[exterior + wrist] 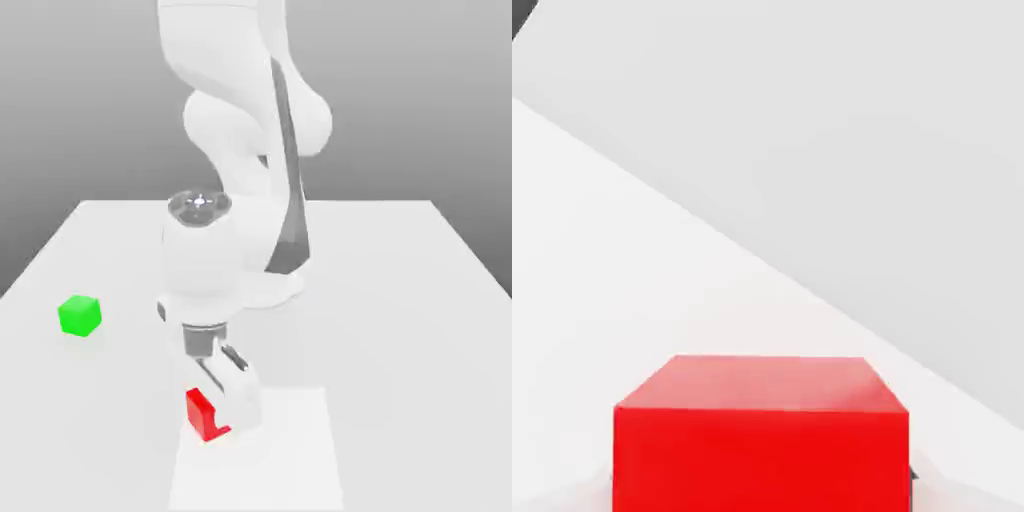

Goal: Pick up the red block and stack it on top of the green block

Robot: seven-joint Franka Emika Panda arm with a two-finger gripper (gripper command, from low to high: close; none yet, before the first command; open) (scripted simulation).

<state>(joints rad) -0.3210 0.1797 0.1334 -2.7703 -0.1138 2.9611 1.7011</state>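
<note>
White Panda arm bent forward and down over white tabletop (400, 300), wrist vertical; gripper (222, 405) lowered at small glossy red cube (205, 414), which sits against its finger; cannot tell whether clamped. Small bright green cube (79, 315) well apart toward exterior view's left

I see 2 cubes on my white table (400, 300). The red block (205, 414) is a small, glossy, bright red cube with plain faces; it sits near the front of the table, partly covered by my own finger, tilted slightly rather than square to the table edge. From my hand camera it looms close, its top face and 1 side face showing (762, 440). The green block (79, 315) is a small, plain, bright green cube resting flat, well apart, toward the exterior view's left.
</note>
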